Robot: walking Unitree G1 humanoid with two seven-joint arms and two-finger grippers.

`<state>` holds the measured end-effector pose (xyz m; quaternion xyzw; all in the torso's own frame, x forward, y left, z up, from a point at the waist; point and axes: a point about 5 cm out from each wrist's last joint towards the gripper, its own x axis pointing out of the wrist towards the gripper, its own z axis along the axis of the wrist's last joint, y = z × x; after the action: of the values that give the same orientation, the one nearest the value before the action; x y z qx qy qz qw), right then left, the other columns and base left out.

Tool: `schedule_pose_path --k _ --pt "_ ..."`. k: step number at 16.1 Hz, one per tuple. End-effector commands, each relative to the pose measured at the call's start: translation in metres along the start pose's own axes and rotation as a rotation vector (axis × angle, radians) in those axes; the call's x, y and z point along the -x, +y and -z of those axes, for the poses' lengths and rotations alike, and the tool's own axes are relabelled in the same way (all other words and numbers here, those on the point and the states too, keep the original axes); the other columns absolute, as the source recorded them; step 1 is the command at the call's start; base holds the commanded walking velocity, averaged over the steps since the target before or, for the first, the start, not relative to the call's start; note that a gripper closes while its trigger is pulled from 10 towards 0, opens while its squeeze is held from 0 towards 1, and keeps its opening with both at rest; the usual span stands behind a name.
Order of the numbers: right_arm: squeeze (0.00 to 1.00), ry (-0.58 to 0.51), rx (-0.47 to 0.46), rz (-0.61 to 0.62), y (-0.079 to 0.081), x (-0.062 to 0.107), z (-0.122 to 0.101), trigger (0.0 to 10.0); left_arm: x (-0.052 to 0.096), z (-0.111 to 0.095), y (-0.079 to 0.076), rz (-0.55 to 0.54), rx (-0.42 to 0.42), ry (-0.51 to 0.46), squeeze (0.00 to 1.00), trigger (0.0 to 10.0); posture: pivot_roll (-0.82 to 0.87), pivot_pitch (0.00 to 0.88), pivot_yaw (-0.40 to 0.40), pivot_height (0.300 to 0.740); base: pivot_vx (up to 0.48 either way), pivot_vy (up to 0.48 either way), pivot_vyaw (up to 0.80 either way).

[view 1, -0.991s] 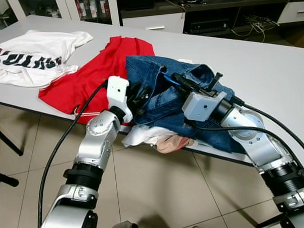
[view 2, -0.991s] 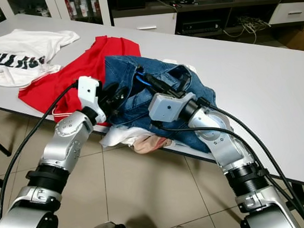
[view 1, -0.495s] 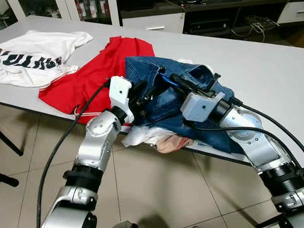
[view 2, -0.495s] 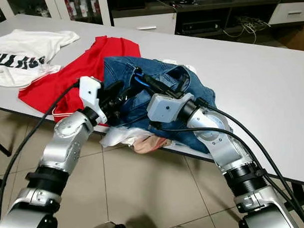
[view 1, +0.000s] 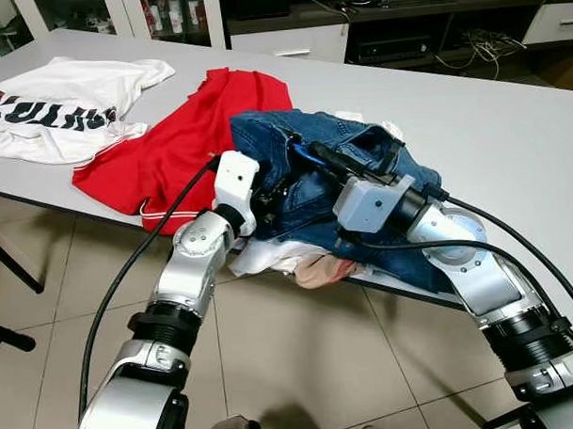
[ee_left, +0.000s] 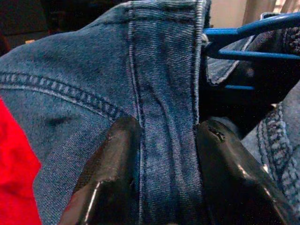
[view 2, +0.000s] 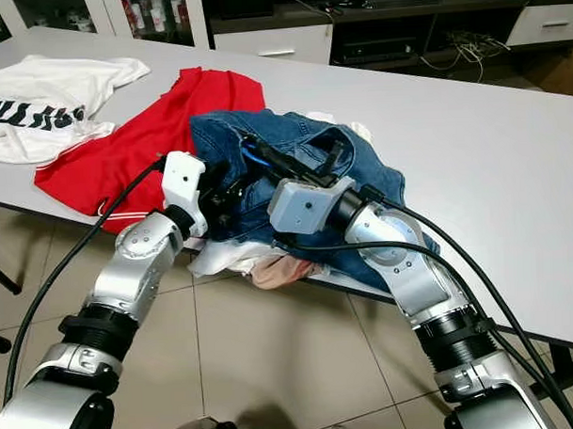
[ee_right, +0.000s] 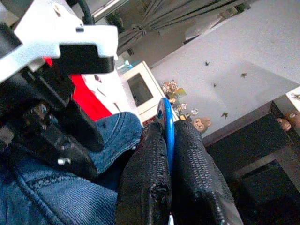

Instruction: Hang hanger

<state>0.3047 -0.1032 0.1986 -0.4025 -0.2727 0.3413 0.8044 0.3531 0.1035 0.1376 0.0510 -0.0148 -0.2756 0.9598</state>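
Note:
A blue denim garment (view 1: 365, 169) lies bunched at the near edge of the grey table (view 1: 510, 131). A blue hanger (ee_left: 243, 35) is pushed inside it, and its thin blue bar (view 1: 305, 154) shows at the garment's opening. My left gripper (view 1: 270, 192) is at the garment's left side, open, with a stitched denim seam (ee_left: 164, 93) between its black fingers (ee_left: 115, 161). My right gripper (view 1: 315, 159) reaches in from the right and is shut on the blue hanger (ee_right: 165, 117).
A red shirt (view 1: 185, 133) lies left of the denim, partly under it. A white shirt with black letters (view 1: 57, 100) is at the far left. White and pink cloth (view 1: 307, 266) hangs off the table edge under the denim. Cabinets stand behind; tiled floor (view 1: 301, 365) lies below.
My left gripper has pushed further into the denim's left edge. My right gripper has shifted left with the hanger, and the denim has bunched up towards the red shirt.

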Motion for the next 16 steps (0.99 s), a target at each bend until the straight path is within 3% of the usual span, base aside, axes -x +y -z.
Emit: schedule_pose_path --k 1,5,8,10,16 --pt "0.0 -0.049 -0.008 0.008 -0.004 -0.001 -0.009 0.0 -0.004 -0.003 0.0 0.009 -0.016 -0.002 0.0 0.0 -0.03 0.0 0.037 0.74 0.0 0.0 0.0" --pt "0.0 -0.075 -0.039 0.012 -0.006 -0.002 -0.014 0.0 -0.005 -0.002 0.001 0.002 -0.024 -0.007 0.0 0.0 -0.04 0.0 0.041 0.74 0.0 0.0 0.0" --pt "0.0 -0.084 -0.068 0.001 -0.005 0.0 -0.015 0.0 -0.005 -0.01 0.01 -0.07 -0.028 -0.062 0.0 0.0 -0.04 0.0 0.041 0.74 0.0 0.0 0.0" --pt "0.0 -0.095 -0.108 -0.03 -0.003 0.001 -0.016 0.0 0.001 -0.022 0.032 -0.207 -0.044 -0.141 0.0 0.0 -0.03 0.0 0.038 0.74 0.0 0.0 0.0" --pt "0.0 0.007 -0.11 -0.087 -0.003 0.012 0.003 0.0 0.011 -0.029 0.052 -0.313 -0.023 -0.207 0.0 0.0 -0.03 0.0 0.036 0.74 0.0 0.0 0.0"
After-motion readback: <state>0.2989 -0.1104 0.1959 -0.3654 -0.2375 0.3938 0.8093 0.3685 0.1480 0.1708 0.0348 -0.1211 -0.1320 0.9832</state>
